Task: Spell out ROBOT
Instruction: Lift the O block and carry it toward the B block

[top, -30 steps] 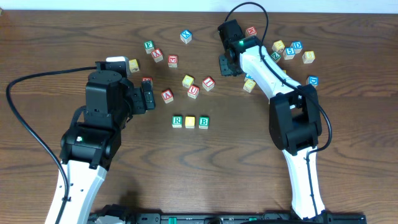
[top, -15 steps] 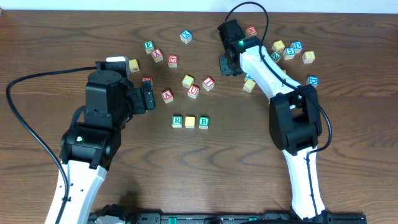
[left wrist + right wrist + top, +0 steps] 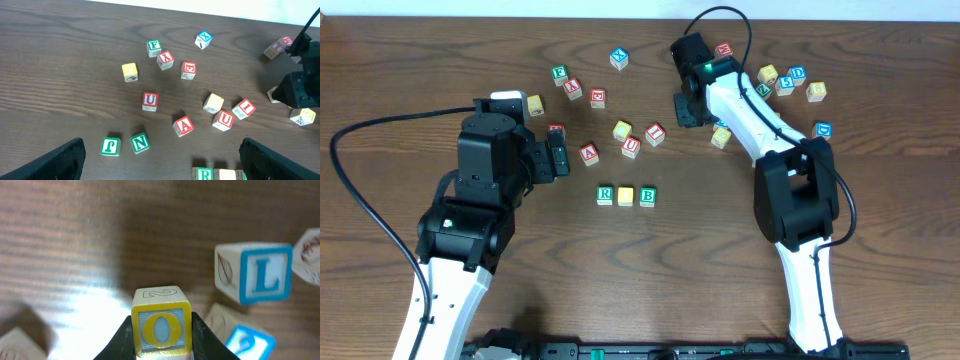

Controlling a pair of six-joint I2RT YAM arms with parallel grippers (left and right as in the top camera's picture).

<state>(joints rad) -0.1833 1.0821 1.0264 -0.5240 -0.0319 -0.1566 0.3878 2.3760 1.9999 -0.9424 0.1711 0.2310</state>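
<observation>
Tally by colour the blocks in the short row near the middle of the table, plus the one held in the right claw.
Green: 2 (R block, B block)
Yellow: 2 (middle block of the row, O block in the right claw)
Total: 4
</observation>
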